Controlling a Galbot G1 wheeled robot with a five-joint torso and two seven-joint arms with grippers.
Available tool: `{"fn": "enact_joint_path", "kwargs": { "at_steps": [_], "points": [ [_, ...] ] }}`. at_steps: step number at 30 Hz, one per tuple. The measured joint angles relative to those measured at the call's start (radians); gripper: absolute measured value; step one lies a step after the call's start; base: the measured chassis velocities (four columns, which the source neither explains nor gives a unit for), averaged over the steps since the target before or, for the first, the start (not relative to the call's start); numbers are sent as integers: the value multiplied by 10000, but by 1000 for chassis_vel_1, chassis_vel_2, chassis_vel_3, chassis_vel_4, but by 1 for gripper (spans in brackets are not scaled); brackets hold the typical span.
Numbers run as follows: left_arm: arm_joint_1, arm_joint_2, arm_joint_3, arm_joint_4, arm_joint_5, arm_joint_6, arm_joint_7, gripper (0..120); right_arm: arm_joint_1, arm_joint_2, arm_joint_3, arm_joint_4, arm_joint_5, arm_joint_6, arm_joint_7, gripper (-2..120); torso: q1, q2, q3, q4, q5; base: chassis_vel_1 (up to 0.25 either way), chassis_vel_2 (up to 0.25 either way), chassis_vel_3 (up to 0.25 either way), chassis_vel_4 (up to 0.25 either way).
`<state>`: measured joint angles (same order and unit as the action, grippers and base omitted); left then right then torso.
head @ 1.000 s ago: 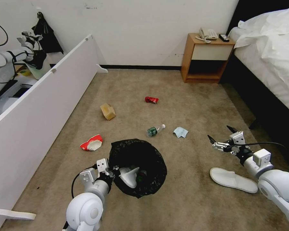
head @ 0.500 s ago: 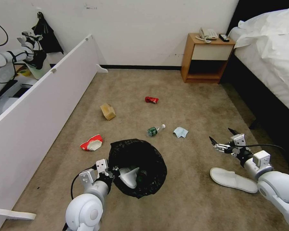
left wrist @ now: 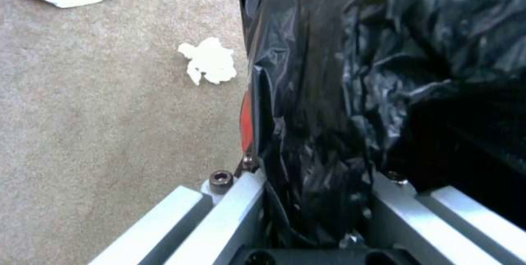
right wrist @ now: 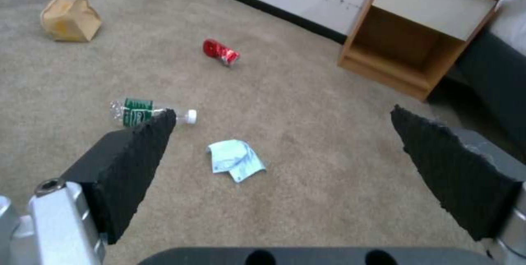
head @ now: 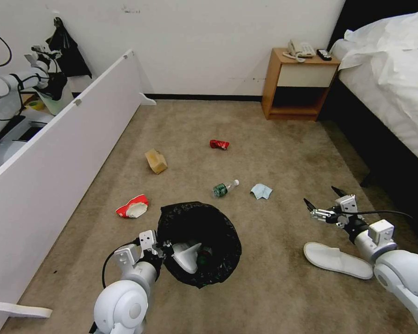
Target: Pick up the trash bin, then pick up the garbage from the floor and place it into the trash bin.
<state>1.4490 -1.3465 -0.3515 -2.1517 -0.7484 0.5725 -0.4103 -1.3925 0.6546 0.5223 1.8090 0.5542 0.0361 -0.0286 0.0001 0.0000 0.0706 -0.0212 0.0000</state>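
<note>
Left tool [head: 165, 248] grips bin [head: 218, 232] rim, slipper + bottle inside; right tool [head: 324, 204] open, empty; cloth [head: 261, 190], can [head: 219, 144], cup [head: 132, 207] etc left

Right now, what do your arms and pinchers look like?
Both arms are white, with round ball-like joints and black cables looping near the wrists. The right gripper has pointed black fingers with rough foam-like pads on silver metal bases. The left gripper has silvery-white metal blocks.

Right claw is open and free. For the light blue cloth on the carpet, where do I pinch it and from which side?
The light blue cloth lies flat and crumpled, so come straight down with the right claw and pinch its raised folded middle; the thin edges hug the carpet.
</note>
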Motion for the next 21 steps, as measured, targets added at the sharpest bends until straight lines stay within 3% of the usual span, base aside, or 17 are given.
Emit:
{"fn": "enact_joint_path", "kwargs": {
  "at_steps": [14, 21],
  "points": [
    [-68, -30, 6, 1, 4, -26, 32, 0, 138, 12, -5, -24, 243, 103, -293, 100, 0, 0, -1, 0, 0, 0, 0, 0, 0],
    [-77, -26, -10, 11, -5, -39, 33, 0, 255, 8, -152, -30, 235, 141, -89, 100, 0, 0, 3, 3, 0, -109, 106, 115, -118]
  ]
}}
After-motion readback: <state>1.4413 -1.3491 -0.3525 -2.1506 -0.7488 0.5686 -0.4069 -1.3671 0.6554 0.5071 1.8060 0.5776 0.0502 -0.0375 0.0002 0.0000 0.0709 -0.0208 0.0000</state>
